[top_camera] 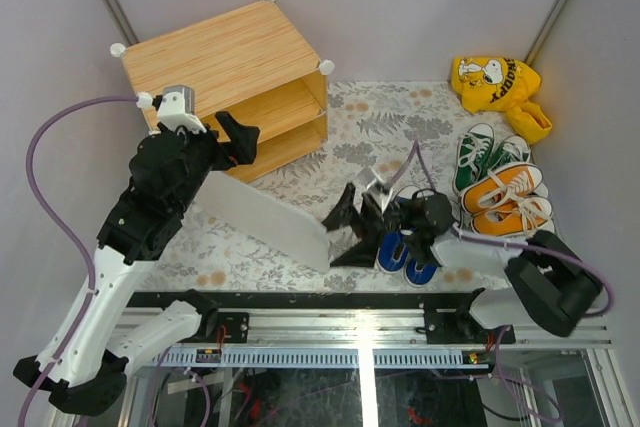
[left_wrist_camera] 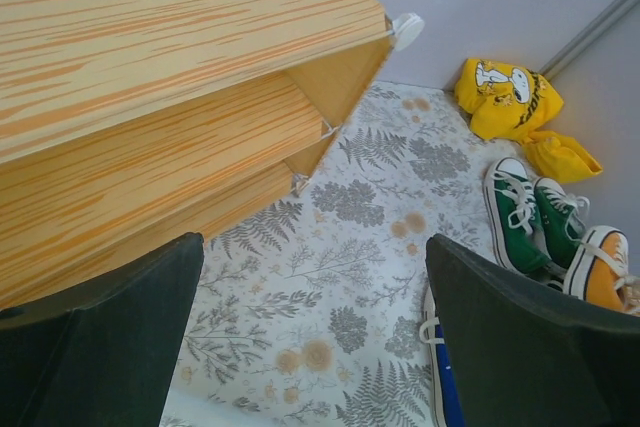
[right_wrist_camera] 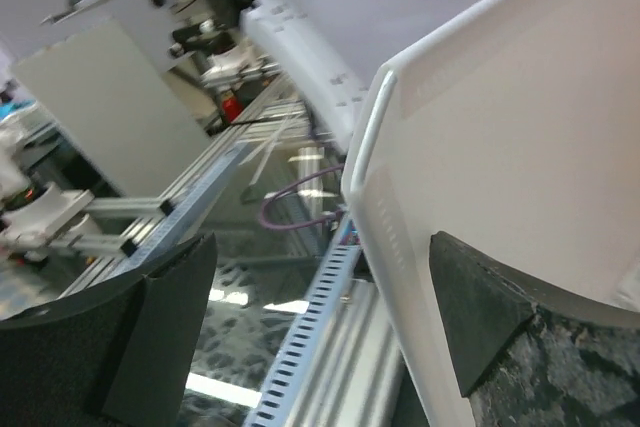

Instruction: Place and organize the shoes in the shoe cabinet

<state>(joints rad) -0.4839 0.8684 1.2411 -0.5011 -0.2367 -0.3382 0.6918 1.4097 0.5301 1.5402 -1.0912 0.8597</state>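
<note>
— Wooden shelves of the cabinet (top_camera: 215,52), at the table's (top_camera: 300,162) far-left corner: any shoes in?
— None. The green pair (top_camera: 487,152) and orange pair (top_camera: 505,202) sit by the right edge, the blue pair (top_camera: 405,250) by the near edge.
— Grippers?
— The left gripper (top_camera: 238,139) gapes empty at the cabinet's mouth. The right gripper (top_camera: 352,227) is spread wide about the door panel (top_camera: 265,212) edge, probably not clamping. All the placing is left.

The box-shaped shoe cabinet with a light wood-grain top (top_camera: 220,52) stands far left, its white door panel (top_camera: 265,215) swung out. To its right lie green canvas sneakers (top_camera: 488,152), an orange pair (top_camera: 510,202) and a half-hidden blue pair (top_camera: 392,250).
</note>
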